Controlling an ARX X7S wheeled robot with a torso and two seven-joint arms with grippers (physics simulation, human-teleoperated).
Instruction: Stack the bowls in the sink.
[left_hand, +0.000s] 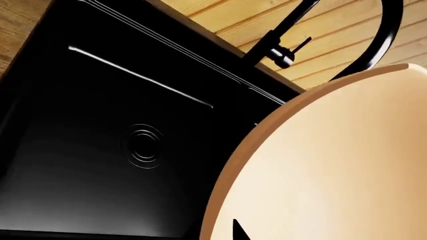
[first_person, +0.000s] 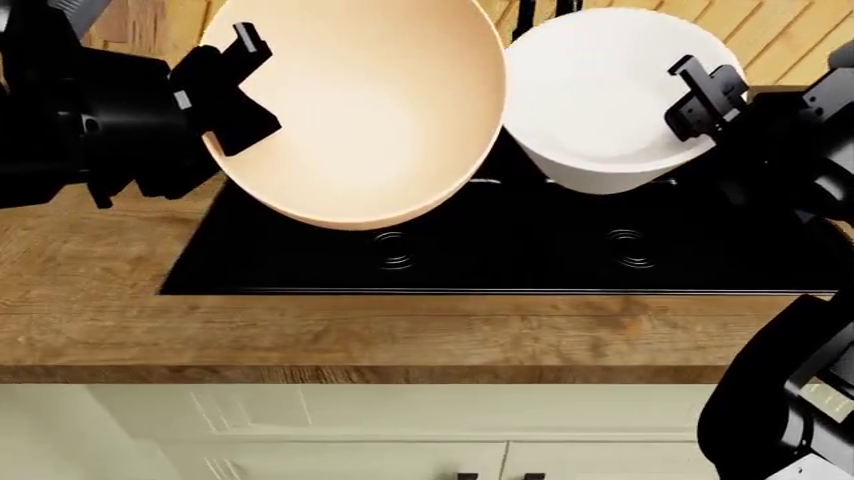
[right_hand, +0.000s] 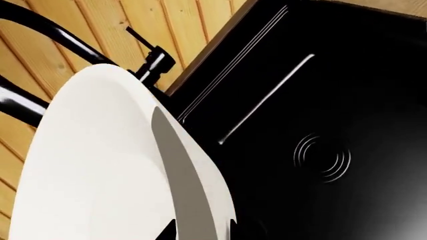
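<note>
Wooden countertop (first_person: 400, 335) is seen around the glossy black sink (first_person: 534, 262), whose two round drains lie in separate basins, with plank wall (left_hand: 347, 45) and a black faucet (left_hand: 283, 47) behind. The peach-tan bowl (first_person: 367, 110) is held tilted above the left basin, its rim pinched by the left gripper (first_person: 230, 88). The white bowl (first_person: 607, 100) is held above the right basin, its rim clamped by the right gripper (first_person: 701, 95). Both bowls are kept clear of the sink floor and hang just beside each other; whether their rims touch cannot be told.
</note>
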